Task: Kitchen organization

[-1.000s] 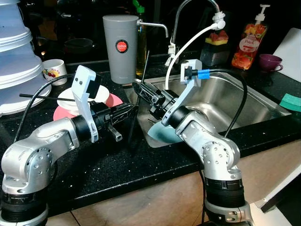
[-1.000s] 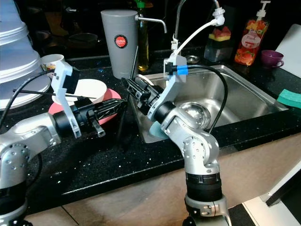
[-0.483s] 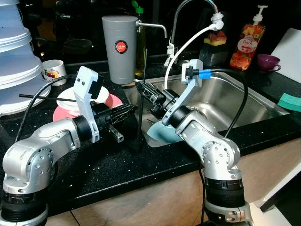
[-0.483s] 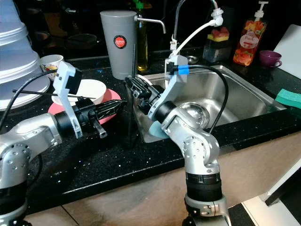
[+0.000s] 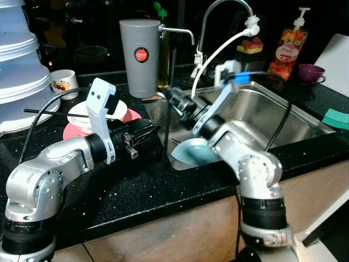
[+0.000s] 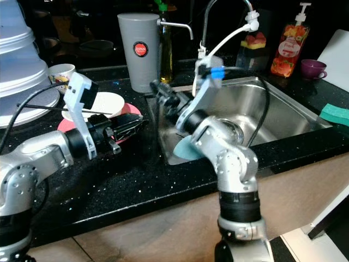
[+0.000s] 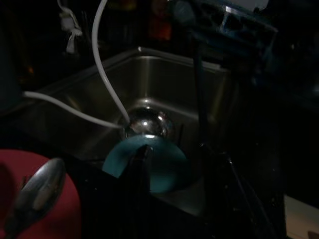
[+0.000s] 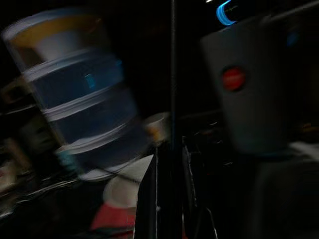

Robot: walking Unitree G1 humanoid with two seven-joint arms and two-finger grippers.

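Here, black stick [image 8: 173, 99] upright, pinched in right gripper [image 8: 169, 164].

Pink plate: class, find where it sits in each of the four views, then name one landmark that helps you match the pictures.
Left eye view: pink plate on the counter, under the white bowl, left of the sink.
Right eye view: same spot.
Left wrist view: red patch under a spoon.
Right wrist view: blurred reddish patch below the bowl.
Landmark: grey canister, in both eye views and the right wrist view.
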